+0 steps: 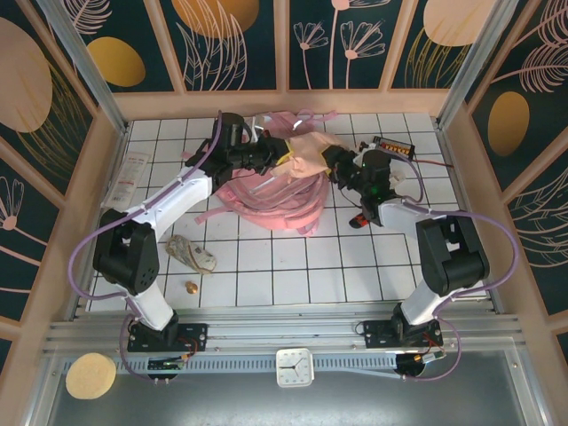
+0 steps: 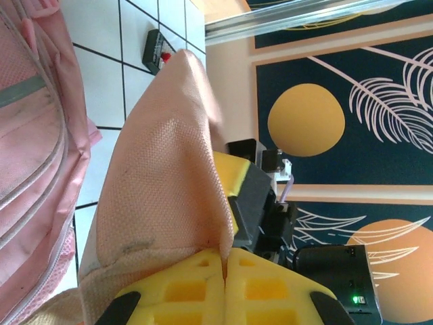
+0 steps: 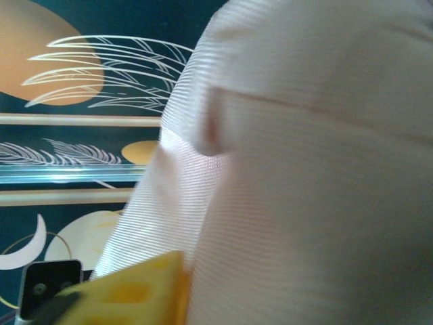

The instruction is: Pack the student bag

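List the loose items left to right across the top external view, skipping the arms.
Left to right: clear plastic packet → crumpled beige bundle → student bag → small black device.

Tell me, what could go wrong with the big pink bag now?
1. The left gripper pinches just a thin fold of the peach cloth over the student bag. A hard tug might let the cloth slip out.
2. The right gripper is very close, at the same cloth, so the two could bump or stretch the fabric.
3. Loose straps lie spread on the table and might snag when the bag moves.
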Action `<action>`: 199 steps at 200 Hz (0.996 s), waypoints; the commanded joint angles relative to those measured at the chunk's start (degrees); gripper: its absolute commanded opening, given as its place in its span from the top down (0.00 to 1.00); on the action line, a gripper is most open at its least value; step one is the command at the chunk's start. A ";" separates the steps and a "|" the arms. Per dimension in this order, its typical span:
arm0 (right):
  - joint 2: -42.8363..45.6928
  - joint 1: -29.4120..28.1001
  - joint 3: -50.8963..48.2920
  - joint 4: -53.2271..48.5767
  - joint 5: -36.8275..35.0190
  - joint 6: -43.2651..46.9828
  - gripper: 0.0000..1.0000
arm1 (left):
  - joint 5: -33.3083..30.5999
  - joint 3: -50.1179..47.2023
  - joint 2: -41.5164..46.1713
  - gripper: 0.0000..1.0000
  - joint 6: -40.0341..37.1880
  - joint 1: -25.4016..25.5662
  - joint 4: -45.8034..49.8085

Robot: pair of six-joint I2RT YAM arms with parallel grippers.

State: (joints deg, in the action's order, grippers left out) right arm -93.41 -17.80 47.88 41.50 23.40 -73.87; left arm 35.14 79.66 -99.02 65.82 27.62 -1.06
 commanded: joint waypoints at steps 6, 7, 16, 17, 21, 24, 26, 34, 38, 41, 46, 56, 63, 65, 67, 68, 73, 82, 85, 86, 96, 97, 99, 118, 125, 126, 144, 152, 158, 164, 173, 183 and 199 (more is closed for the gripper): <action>3.58 1.08 1.42 0.84 -0.72 2.62 1.00 | 1.18 2.06 1.20 1.00 -3.60 0.16 7.10; 3.76 1.09 1.47 0.41 -0.72 2.82 1.00 | 1.13 2.29 1.20 1.00 -3.95 0.16 7.59; 5.99 1.81 1.75 -3.71 -1.01 5.28 1.00 | -1.04 5.26 1.16 0.67 -8.76 0.16 13.66; 6.24 1.94 1.81 -4.28 -1.04 5.60 1.00 | -1.39 5.73 1.18 0.64 -9.43 0.16 14.48; 7.51 2.33 2.01 -6.88 -1.46 7.05 1.00 | -2.94 7.40 -0.40 0.54 -12.41 0.16 17.64; 8.61 2.71 2.30 -9.21 -1.96 8.23 1.00 | -4.28 8.76 -0.68 0.48 -14.95 0.20 19.38; 9.34 2.93 2.48 -10.92 -2.44 9.05 1.00 | -5.27 9.55 -0.83 0.45 -16.65 0.17 21.04; 12.31 3.91 3.54 -18.76 -4.70 12.94 1.00 | -10.30 12.65 -1.41 0.29 -23.34 0.16 27.71; 13.71 4.50 4.58 -23.37 -6.17 15.25 1.00 | -13.28 14.06 -1.73 0.23 -26.76 0.23 30.85; 14.63 4.86 5.43 -26.94 -7.41 17.09 1.00 | -15.56 14.98 -1.99 0.20 -29.13 0.36 32.79; 16.06 5.40 7.08 -32.84 -9.69 20.12 1.00 | -19.06 15.98 -2.36 0.16 -33.34 0.62 35.34; 18.06 6.50 10.41 -43.52 -14.93 25.57 1.00 | -24.88 16.28 -3.06 0.09 -39.34 1.22 38.39; 18.79 7.29 12.73 -50.00 -17.99 28.58 1.00 | -27.72 16.17 -3.81 0.07 -42.87 1.82 39.38; 18.92 7.55 13.31 -51.60 -18.73 29.26 1.00 | -28.45 16.08 -4.03 0.07 -43.72 2.05 39.51; 19.06 7.83 13.89 -53.07 -19.40 29.89 1.00 | -29.09 16.02 -4.30 0.07 -44.56 2.30 39.70; 19.14 7.98 14.12 -53.79 -19.55 30.17 1.00 | -29.43 15.99 -4.41 0.06 -45.00 2.46 39.76; 19.58 8.92 15.00 -56.76 -20.83 31.23 1.00 | -30.77 15.73 -5.01 0.05 -46.90 3.19 39.93; 20.81 10.30 15.68 -59.53 -21.94 32.84 1.00 | -32.61 15.18 -6.20 0.04 -49.85 4.65 39.54; 21.34 10.69 15.62 -59.73 -22.04 33.34 1.00 | -33.17 14.96 -6.62 0.04 -50.76 5.31 39.33; 21.51 10.82 15.56 -59.80 -22.06 33.43 1.00 | -33.36 14.93 -6.71 0.04 -51.09 5.55 39.27; 23.12 11.98 14.98 -59.95 -21.76 33.98 1.00 | -35.07 14.74 -8.35 0.04 -53.96 7.58 38.58; 23.24 12.12 14.93 -59.95 -21.70 34.02 1.00 | -35.19 14.74 -8.50 0.04 -54.18 7.73 38.54; 23.44 12.27 14.85 -60.02 -21.55 33.98 1.00 | -35.43 14.74 -8.87 0.04 -54.63 8.07 38.49; 24.15 13.51 14.01 -60.05 -18.82 33.44 1.00 | -37.62 15.61 -12.11 0.06 -57.20 10.70 37.71; 24.23 13.58 13.78 -60.02 -17.96 33.24 1.00 | -38.62 15.88 -12.91 0.06 -58.10 11.43 37.14; 24.23 13.58 13.71 -60.03 -17.91 33.21 1.00 | -38.76 15.92 -13.10 0.06 -58.22 11.55 37.07; 24.24 13.58 13.32 -60.08 -16.57 32.90 1.00 | -40.68 17.85 -16.24 0.07 -60.16 13.04 37.16; 24.22 13.60 13.31 -60.13 -16.31 32.93 1.00 | -40.82 18.91 -17.48 0.08 -60.36 13.39 37.27; 24.32 13.59 13.26 -60.04 -15.98 33.08 1.00 | -40.76 19.30 -18.25 0.08 -60.46 13.62 37.28; 24.32 13.60 13.30 -60.12 -15.85 33.18 1.00 | -41.20 19.84 -19.07 0.08 -60.45 13.79 37.21; 24.32 13.72 13.42 -60.23 -15.60 33.34 1.00 | -42.17 20.78 -20.30 0.08 -60.41 14.28 37.27; 24.32 13.83 13.43 -60.24 -15.17 33.43 1.00 | -43.95 21.99 -21.91 0.09 -60.39 14.64 37.49; 24.24 13.88 13.36 -59.72 -13.95 33.11 1.00 | -48.41 24.57 -24.71 0.12 -59.30 14.88 38.55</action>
State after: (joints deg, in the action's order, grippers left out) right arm -69.41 -4.27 61.32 -18.37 7.55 -41.82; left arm -6.20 99.83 -120.36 7.46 42.02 35.77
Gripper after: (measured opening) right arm 0.095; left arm 0.901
